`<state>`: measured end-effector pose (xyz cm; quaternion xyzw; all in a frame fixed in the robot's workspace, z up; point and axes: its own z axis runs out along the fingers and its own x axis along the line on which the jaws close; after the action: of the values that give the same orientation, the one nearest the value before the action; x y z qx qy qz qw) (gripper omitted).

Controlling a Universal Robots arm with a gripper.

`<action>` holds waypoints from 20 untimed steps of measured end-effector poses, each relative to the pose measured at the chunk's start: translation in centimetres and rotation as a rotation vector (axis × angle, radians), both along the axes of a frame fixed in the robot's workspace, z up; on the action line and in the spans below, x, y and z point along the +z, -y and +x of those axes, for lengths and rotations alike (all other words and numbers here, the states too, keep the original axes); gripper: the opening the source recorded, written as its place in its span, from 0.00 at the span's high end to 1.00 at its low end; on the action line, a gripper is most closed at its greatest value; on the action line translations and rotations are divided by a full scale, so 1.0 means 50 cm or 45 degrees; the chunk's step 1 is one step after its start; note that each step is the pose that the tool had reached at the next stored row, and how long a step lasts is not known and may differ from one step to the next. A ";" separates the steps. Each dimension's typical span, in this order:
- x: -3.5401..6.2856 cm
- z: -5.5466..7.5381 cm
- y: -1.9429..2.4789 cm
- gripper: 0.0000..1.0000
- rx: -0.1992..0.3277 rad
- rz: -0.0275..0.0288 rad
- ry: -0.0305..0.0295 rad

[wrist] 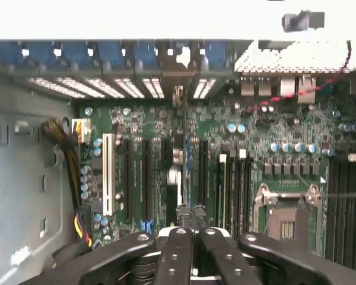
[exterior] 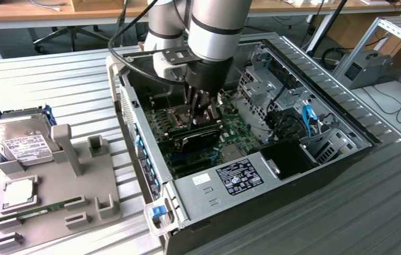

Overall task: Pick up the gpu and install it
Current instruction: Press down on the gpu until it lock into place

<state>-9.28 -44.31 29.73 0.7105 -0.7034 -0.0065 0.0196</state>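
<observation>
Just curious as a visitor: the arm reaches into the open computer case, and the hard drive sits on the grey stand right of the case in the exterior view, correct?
Not quite: in the exterior view the hard drive sits on the grey stand left of the case. The arm does reach into the open case.

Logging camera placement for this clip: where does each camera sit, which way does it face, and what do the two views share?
Exterior view: off the arm, above and to one side, looking down at the open computer case, the parts stand and the arm.
Wrist view: on the wrist, looking straight down at the motherboard; the shut gripper holds the gpu edge-on.
Shared: gripper, gpu, motherboard.
</observation>
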 end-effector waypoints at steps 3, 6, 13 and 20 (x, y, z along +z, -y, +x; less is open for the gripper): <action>-0.027 -0.054 0.0023 0.89 0.000 0.0000 0.0000; -0.052 -0.068 0.0060 0.89 0.001 -0.0003 0.0000; -0.024 -0.068 0.0060 0.89 0.001 -0.0021 0.0001; -0.022 -0.013 0.0060 0.89 0.001 -0.0023 -0.0072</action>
<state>-9.92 -44.61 28.65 0.7109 -0.7029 -0.0079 0.0223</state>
